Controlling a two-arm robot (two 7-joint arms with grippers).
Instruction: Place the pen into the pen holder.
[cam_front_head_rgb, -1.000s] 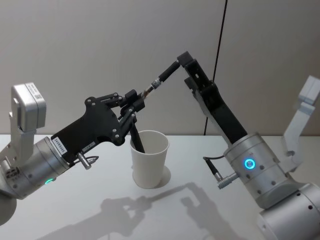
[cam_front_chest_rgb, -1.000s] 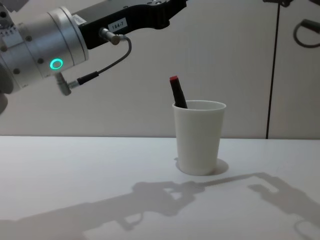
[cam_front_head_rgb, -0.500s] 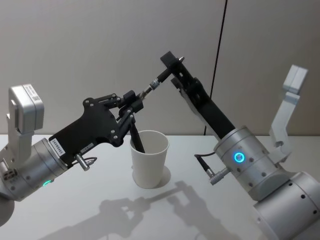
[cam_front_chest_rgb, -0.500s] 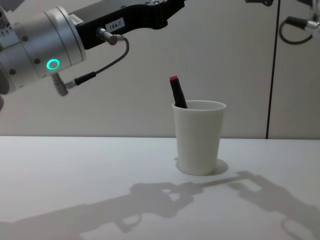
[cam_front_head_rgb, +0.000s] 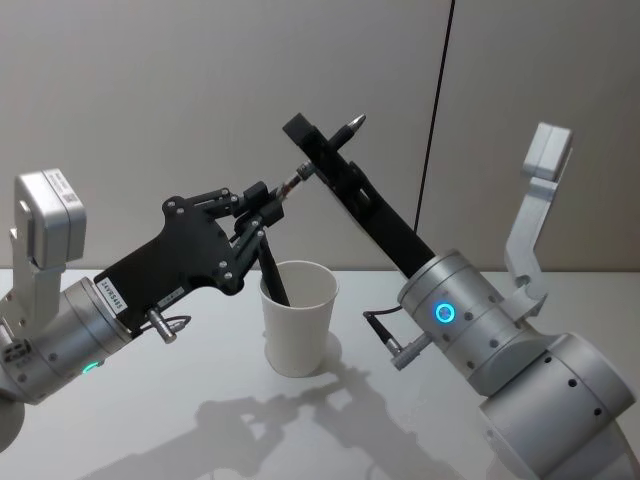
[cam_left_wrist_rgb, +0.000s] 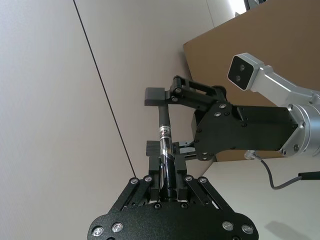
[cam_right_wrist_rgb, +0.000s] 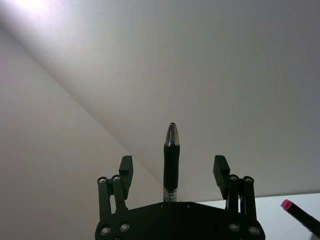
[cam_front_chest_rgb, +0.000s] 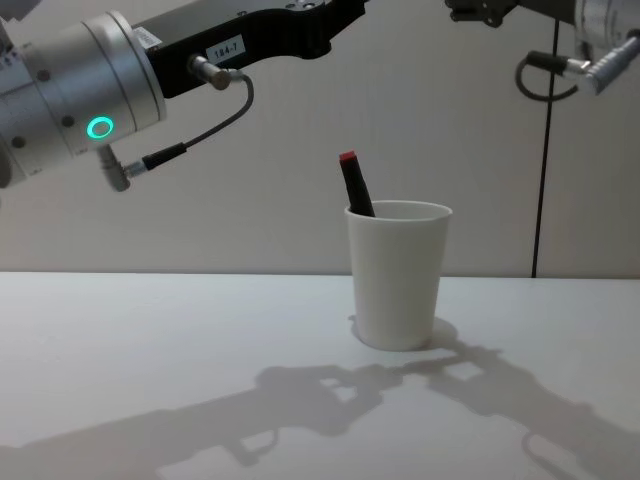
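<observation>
The left gripper (cam_front_head_rgb: 266, 205) is up in the air, just above the left side of the white paper cup (cam_front_head_rgb: 300, 325). Its fingers (cam_left_wrist_rgb: 155, 167) are squeezed tight on one end of the pen (cam_front_head_rgb: 294, 181). The pen is black with a shiny silver tip. From the left gripper it slants up and to the right, and its tip points up toward the wall.

The right gripper (cam_right_wrist_rgb: 172, 167) is higher up and reaches in from the right. Its two fingers (cam_right_wrist_rgb: 126, 167) are spread wide apart. The pen runs down the middle between them. There is a gap on each side, so neither finger touches it. The silver tip sticks out past the fingertips.

So the pen is in the air above the cup, not inside it, and only the left gripper has hold of it.

The cup stands upright on the white table (cam_front_chest_rgb: 150, 380). A dark pen with a red end (cam_front_chest_rgb: 352, 185) leans inside the cup against its left rim. Its red end pokes out over the top.
</observation>
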